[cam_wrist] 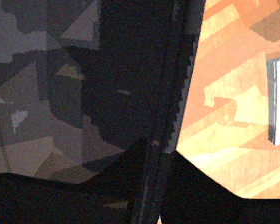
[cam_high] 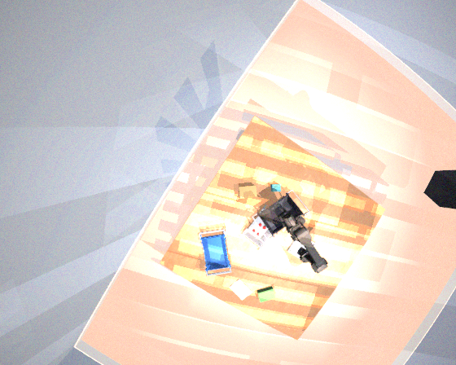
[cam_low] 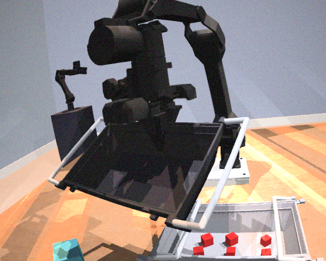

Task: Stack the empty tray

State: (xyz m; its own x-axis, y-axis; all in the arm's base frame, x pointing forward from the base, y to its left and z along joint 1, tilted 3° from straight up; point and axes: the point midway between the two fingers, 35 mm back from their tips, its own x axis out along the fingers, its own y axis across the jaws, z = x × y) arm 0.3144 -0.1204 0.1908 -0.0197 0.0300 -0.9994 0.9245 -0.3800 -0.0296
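Item: dark translucent plastic tray with white wire bars (cam_low: 141,166). Pincer (cam_low: 158,128) clamped on its far wall. Carried aloft, tilted, overlapping left end of pale grey tray holding red blocks (cam_low: 283,217); pale tray's bars swung inward, likely as rests.

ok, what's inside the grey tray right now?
Six small red blocks lie on the floor of the grey tray. The dark tray held in the hand covers its far-left corner, so that part is hidden.

A bare test room: wooden floor (cam_low: 295,151), plain grey walls (cam_low: 280,58)
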